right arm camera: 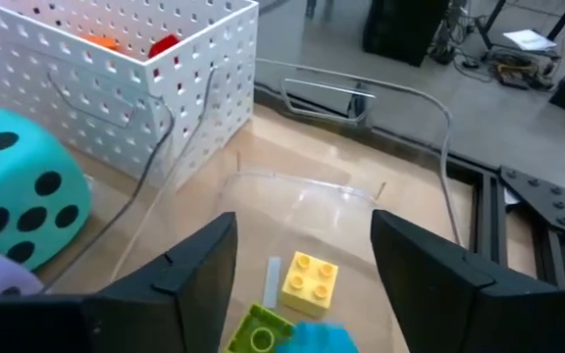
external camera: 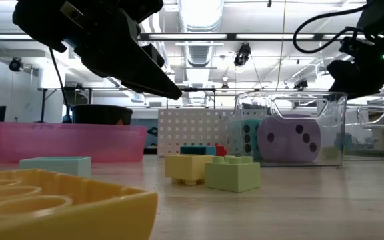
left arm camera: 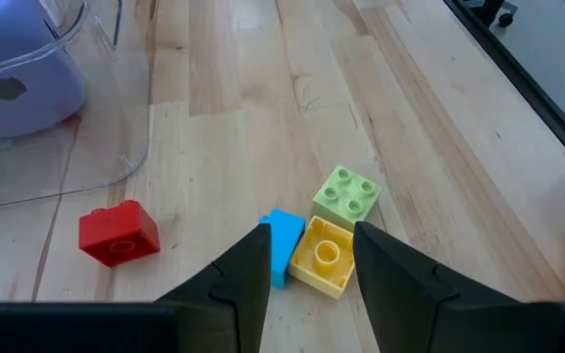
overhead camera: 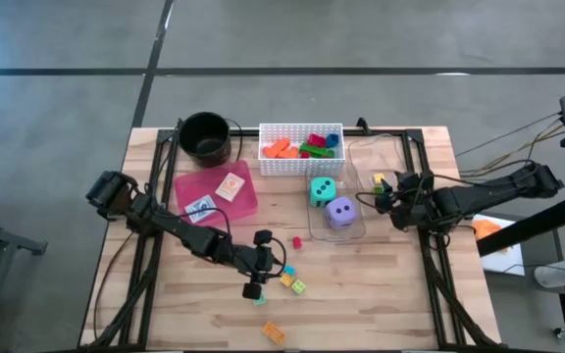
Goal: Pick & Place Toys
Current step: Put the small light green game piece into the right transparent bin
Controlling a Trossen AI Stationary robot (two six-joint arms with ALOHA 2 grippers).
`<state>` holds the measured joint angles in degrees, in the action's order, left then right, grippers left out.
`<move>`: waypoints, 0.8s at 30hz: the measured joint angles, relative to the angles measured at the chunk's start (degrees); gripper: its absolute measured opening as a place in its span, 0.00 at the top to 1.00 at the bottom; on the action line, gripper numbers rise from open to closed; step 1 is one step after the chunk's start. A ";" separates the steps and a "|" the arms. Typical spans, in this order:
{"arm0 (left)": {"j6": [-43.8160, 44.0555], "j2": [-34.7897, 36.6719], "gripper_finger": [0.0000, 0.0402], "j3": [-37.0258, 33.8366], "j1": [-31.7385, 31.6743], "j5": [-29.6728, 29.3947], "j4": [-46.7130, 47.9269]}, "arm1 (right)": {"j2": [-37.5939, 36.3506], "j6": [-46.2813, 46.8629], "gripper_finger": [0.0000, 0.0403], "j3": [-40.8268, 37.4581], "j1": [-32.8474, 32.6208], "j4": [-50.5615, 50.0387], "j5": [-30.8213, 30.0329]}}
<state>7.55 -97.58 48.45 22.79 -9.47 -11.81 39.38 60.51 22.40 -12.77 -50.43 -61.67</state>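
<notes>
My left gripper (left arm camera: 310, 235) hangs over the front middle of the table (overhead camera: 275, 267), open by a narrow gap. Just beyond its fingertips a blue block (left arm camera: 282, 245), a yellow block (left arm camera: 324, 257) and a green block (left arm camera: 346, 193) lie in a cluster on the wood. A red block (left arm camera: 118, 233) lies apart from them. My right gripper (right arm camera: 302, 230) is open and empty at the right edge (overhead camera: 385, 196), over a clear bin (right arm camera: 361, 201). In that bin lie a yellow block (right arm camera: 309, 279), a green one (right arm camera: 258, 335) and a blue one.
A teal die (overhead camera: 323, 191) and a purple die (overhead camera: 340, 212) sit in a clear container (external camera: 292, 137). At the back stand a white basket (overhead camera: 300, 162) with blocks, a pink tray (overhead camera: 243, 201) with cards, and a black pot (overhead camera: 205, 137). An orange block (overhead camera: 274, 333) lies near the front edge.
</notes>
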 joint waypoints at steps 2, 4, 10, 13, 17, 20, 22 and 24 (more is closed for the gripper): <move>0.00 -0.01 0.63 0.00 0.00 0.00 0.00 | 0.00 -0.90 0.40 -0.03 0.19 0.57 0.02; 0.00 -0.02 0.63 0.00 0.00 0.00 -0.01 | 0.00 -3.60 0.39 -0.05 0.19 3.74 0.03; 0.00 -0.02 0.63 0.00 0.00 0.00 -0.01 | 0.11 -20.95 0.38 0.60 0.19 23.33 1.37; 0.00 -0.02 0.63 0.00 0.00 0.00 -0.02 | 0.34 -29.54 0.38 0.60 0.19 33.77 7.62; 0.00 0.00 0.63 0.00 0.00 0.00 -0.02 | 1.52 -35.81 0.38 0.60 0.17 42.46 19.90; 0.00 -0.02 0.63 0.00 0.00 0.00 -0.02 | 3.21 -38.28 0.38 0.60 0.17 47.59 26.39; 0.00 -0.02 0.63 0.00 0.00 0.00 -0.02 | 4.50 -41.06 0.38 0.74 0.17 51.62 29.00; 0.00 -0.01 0.63 0.00 0.00 0.00 -0.02 | 6.02 -44.43 0.38 1.06 0.17 55.73 30.82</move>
<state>7.55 -97.59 48.45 22.79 -9.47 -11.84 45.40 16.09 23.46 -12.60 5.30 -30.85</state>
